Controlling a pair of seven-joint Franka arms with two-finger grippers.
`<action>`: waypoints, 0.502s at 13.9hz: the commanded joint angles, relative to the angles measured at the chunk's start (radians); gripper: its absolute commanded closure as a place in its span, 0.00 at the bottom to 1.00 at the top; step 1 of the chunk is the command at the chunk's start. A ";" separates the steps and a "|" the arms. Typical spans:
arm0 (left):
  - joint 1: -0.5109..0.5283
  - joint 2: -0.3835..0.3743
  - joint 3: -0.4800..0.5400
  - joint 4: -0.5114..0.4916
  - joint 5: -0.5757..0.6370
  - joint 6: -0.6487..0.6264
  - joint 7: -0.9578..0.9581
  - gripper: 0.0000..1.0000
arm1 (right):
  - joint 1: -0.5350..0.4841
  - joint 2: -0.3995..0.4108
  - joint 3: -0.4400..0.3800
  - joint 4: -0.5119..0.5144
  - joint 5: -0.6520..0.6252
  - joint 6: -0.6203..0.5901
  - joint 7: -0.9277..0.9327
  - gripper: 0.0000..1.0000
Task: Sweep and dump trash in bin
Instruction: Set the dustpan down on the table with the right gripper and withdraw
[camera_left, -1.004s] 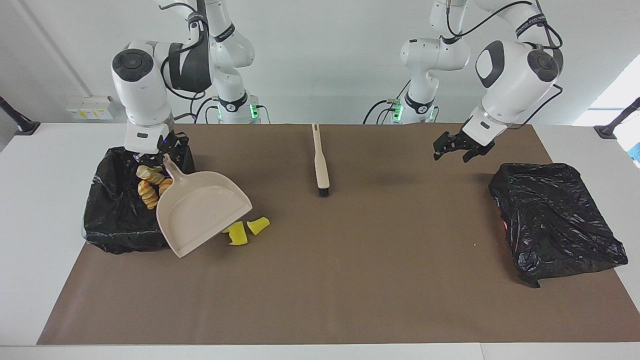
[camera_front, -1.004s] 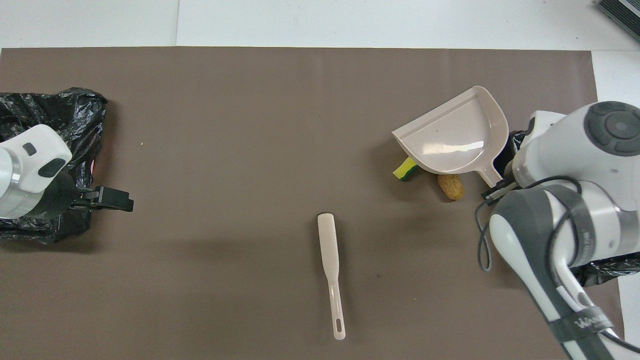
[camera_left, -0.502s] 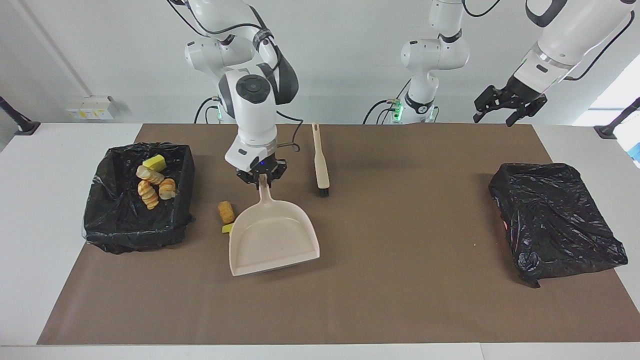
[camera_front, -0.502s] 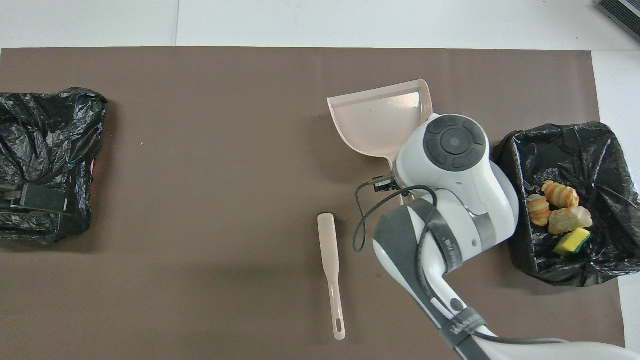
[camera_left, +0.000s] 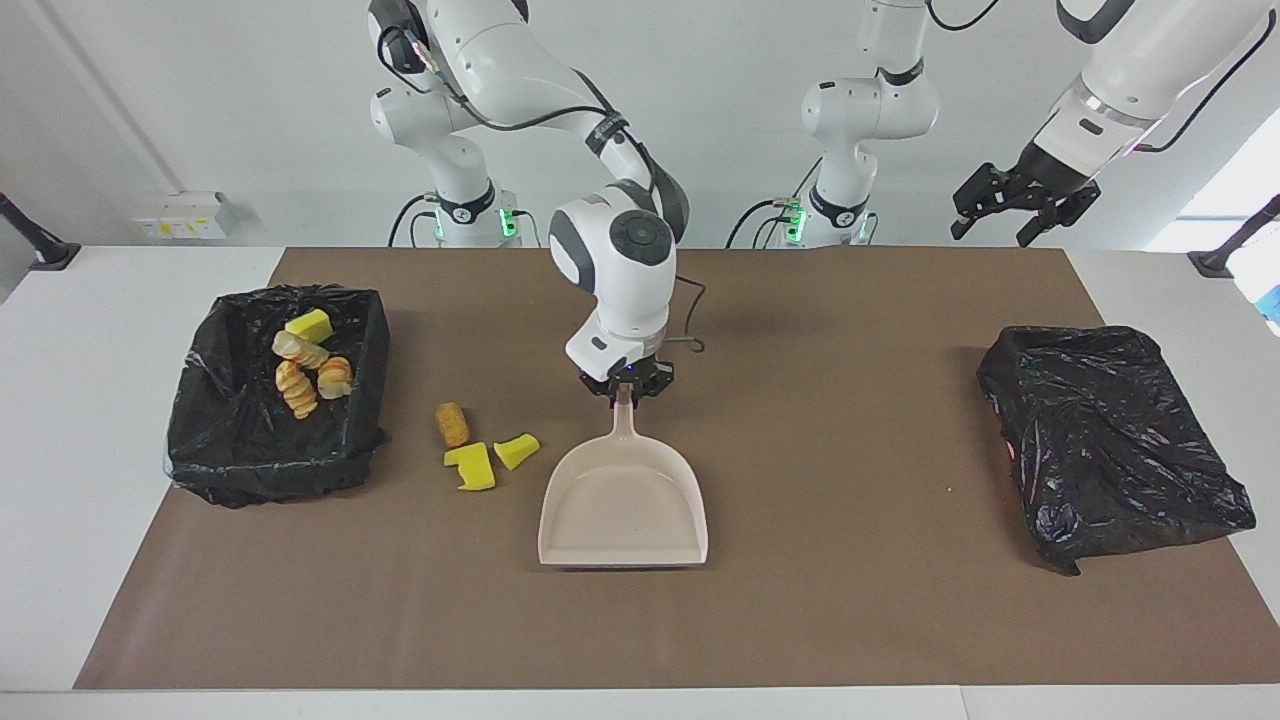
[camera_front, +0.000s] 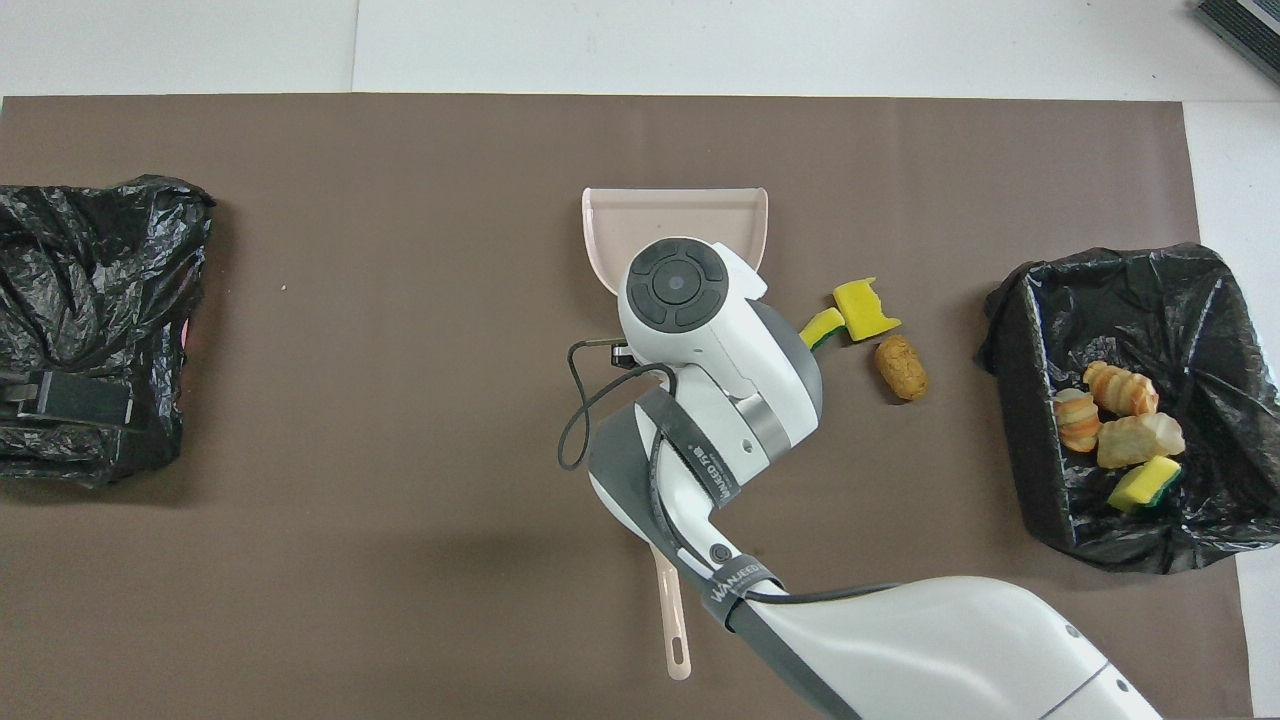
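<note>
We work over a brown mat (camera_left: 800, 620) with a black-lined bin (camera_left: 215, 470) at the right arm's end and a second bagged bin (camera_left: 1110, 440) at the left arm's end. Four scraps already lie in the first bin (camera_front: 1030, 440). Our dustpan (camera_left: 623, 510) sits flat mid-mat, its handle pointing toward the robots and its open mouth away from them. Our right gripper (camera_left: 626, 390) is clamped on the handle end. Our left gripper (camera_left: 1020, 205) waits raised above the second bagged bin, fingers spread and empty.

Three scraps remain on the mat: two yellow wedges (camera_left: 488, 462) and a tan lump (camera_left: 453, 424), lying between the dustpan and the first bin, just beside the pan's side wall. That is the relation that matters: they lie to the pan's side, not before its mouth, so we judge the pan must turn toward them. The brush (camera_front: 672, 620) lies under our right arm, mostly hidden.
</note>
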 joint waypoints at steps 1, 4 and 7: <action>0.002 -0.012 -0.006 -0.008 0.013 0.012 0.002 0.00 | -0.014 0.019 -0.004 0.051 -0.001 -0.010 0.006 0.00; 0.007 -0.009 -0.005 -0.009 0.014 0.028 -0.001 0.00 | -0.052 -0.033 -0.012 0.054 0.017 -0.024 -0.068 0.00; -0.005 0.002 -0.008 0.005 0.100 0.044 -0.008 0.00 | -0.139 -0.114 -0.007 0.052 0.022 -0.108 -0.262 0.00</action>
